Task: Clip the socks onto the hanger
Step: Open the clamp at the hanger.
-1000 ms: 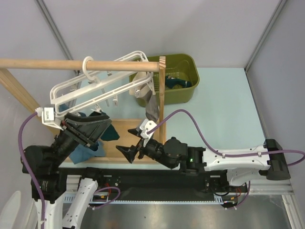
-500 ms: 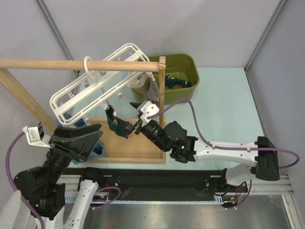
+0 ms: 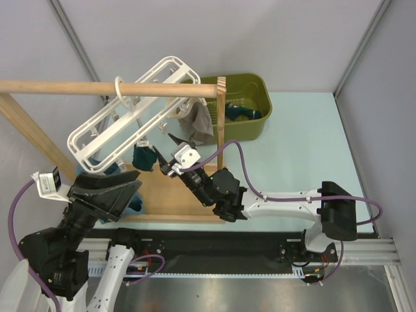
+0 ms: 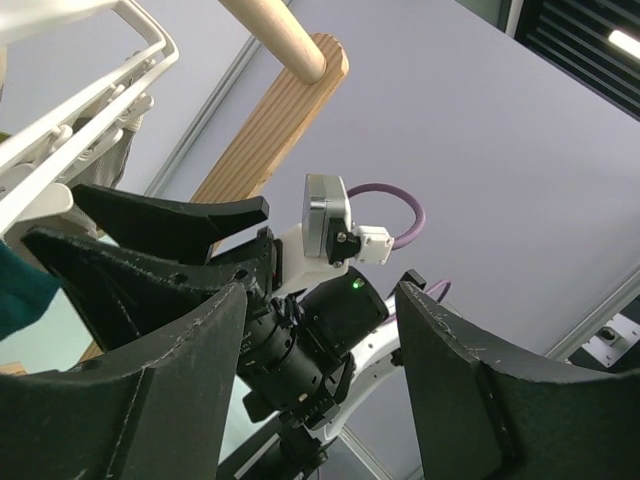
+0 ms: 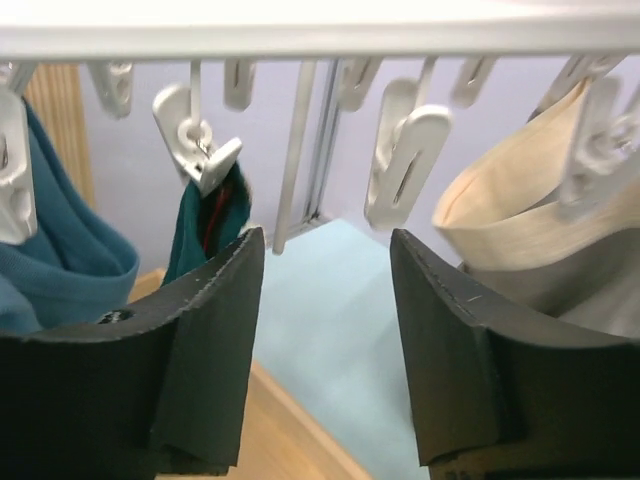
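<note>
Seemingly at the end of one clipping, with a teal sock (image 5: 212,212) hung from a peg (image 5: 200,160) of the hanger (image 5: 320,40) beside the right gripper's (image 5: 325,260) open, empty jaws, the left gripper (image 4: 322,300) likewise agape; next, probably stay at the hanger and close the right gripper by the empty peg beside the sock.

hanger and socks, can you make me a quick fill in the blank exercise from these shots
1. The rod that the hanger hangs from is made of ___.
2. In the right wrist view, a white peg holds a dark ___ sock.
3. The tub behind the rack, with more socks in it, is ___.
4. The end effector closest to that clipped sock belongs to the ___ arm.

Missing words: wood; teal; green; right
</note>
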Available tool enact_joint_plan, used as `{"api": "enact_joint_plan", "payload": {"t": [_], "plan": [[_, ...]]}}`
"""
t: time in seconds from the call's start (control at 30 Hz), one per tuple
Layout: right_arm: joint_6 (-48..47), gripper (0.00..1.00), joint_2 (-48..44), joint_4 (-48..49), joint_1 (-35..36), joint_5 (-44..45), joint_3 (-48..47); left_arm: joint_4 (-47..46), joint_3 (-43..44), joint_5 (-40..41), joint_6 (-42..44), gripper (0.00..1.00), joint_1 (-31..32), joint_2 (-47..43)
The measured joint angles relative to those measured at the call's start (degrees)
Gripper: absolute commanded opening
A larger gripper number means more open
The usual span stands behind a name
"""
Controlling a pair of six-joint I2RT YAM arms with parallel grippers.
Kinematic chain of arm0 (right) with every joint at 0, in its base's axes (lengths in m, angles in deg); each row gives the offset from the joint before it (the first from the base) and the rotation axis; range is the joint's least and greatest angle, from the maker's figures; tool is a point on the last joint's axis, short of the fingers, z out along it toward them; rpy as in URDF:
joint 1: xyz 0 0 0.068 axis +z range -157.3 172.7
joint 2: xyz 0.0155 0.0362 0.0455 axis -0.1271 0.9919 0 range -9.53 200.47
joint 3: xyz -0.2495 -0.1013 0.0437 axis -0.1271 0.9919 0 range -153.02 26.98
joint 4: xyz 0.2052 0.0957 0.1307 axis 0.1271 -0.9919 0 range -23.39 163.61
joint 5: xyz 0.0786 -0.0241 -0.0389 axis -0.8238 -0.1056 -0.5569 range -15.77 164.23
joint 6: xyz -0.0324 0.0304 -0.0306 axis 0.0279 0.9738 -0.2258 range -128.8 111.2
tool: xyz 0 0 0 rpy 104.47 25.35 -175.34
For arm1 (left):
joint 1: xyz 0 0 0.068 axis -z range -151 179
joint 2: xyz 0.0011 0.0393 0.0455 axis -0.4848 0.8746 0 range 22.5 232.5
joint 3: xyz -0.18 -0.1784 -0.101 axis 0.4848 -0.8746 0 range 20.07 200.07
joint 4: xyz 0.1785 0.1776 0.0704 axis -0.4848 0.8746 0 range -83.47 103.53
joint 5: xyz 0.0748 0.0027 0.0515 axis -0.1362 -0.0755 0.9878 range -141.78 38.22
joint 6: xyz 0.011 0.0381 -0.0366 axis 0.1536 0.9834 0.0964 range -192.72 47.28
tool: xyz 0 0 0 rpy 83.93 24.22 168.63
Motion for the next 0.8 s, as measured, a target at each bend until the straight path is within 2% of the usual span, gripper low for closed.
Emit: {"api": "enact_joint_plan", "payload": {"t": [0.37,0.67,0.8], "plan": [[-2.38,0.49,-0.02,2.97,-1.97,-0.42,-0.04,-0.09,0.11,-0.9,-0.09,0.68,0.0,0.0],[-1.64,0.33,-0.02,3.06,-4.7,-2.67,-0.07,-0.79,0.11,-1.77,-0.87,0.67,0.0,-0.07],[-1.36,0.23,-0.02,3.23,-4.83,-3.93,-0.07,-0.85,0.11,-2.19,-0.98,0.65,0.0,-0.04]]}}
